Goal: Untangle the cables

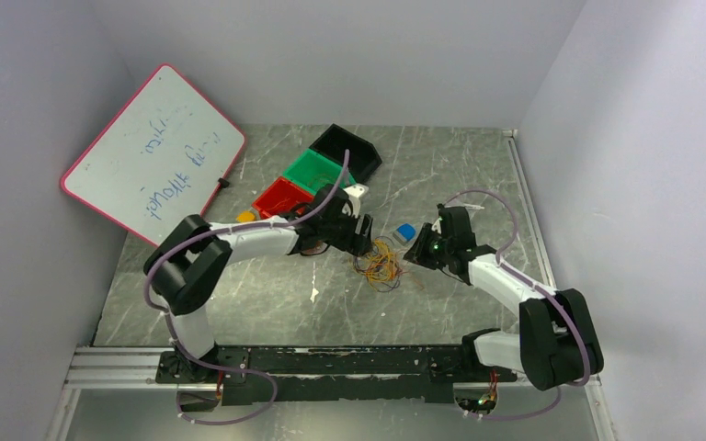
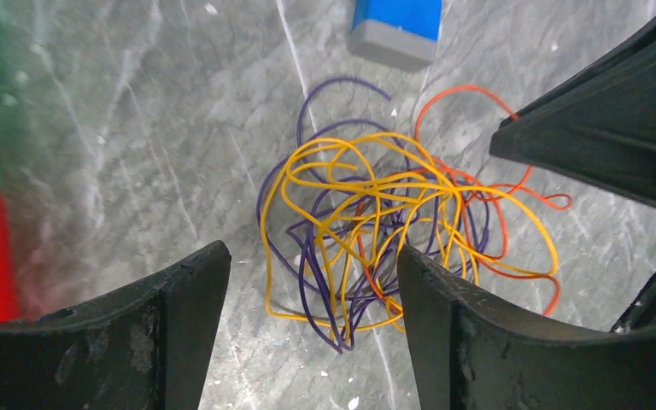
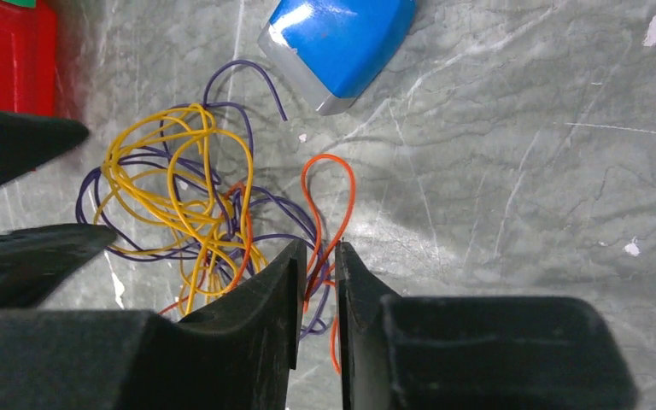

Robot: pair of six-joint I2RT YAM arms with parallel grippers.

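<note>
Right gripper (image 3: pixel 318 252) nearly closed around orange cable (image 3: pixel 328 156) at edge of cables (image 3: pixel 179 196), likely to draw it free; I can't tell if it bites. Left gripper (image 2: pixel 312 256) open above them

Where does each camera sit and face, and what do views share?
Top external: high behind left arm and right arm, both whole, looking down on the table.
Left wrist: on left gripper, facing down at the cables between its open fingers.
Right wrist: on right gripper, facing down; fingers straddle the orange cable.
All share cables, blue block.
</note>
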